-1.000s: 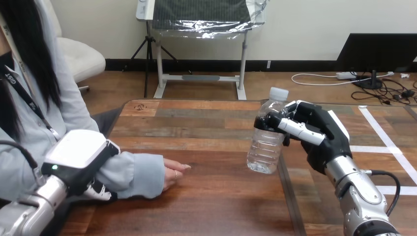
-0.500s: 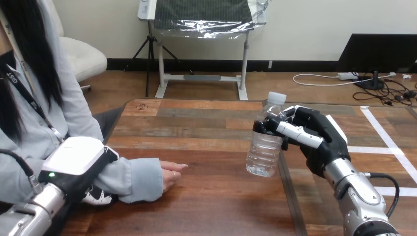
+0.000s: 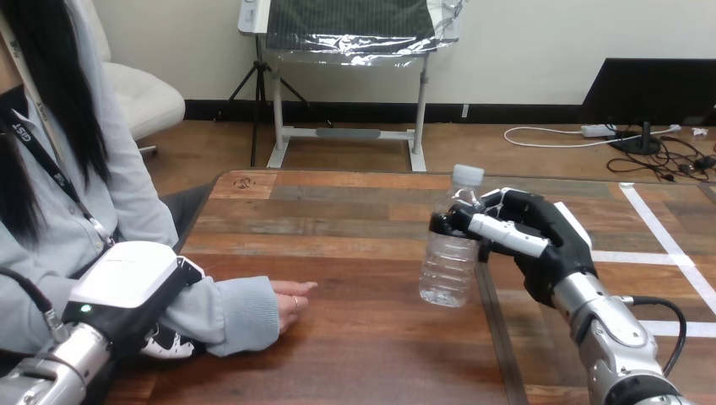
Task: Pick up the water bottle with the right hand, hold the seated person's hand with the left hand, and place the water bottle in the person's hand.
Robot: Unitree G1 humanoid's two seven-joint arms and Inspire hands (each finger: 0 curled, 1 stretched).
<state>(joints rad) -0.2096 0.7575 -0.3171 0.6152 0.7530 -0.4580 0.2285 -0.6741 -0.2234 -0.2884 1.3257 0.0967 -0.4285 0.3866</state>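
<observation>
Right hand (image 3: 540, 245) grips the water bottle (image 3: 447, 266), at three o'clock from the person's hand (image 3: 291, 302); left hand (image 3: 127, 287) clasps the forearm (image 3: 232, 308).

There is one water bottle (image 3: 450, 253), closed by one white cap (image 3: 467, 175). The robot hands number two: the right hand (image 3: 540, 240) just right of the water bottle and touching it, the left hand (image 3: 135, 291) well to its left. One person's hand (image 3: 291, 302) lies left of the water bottle, between it and the left hand. One wooden tabletop (image 3: 355, 219) spreads beneath the water bottle.
</observation>
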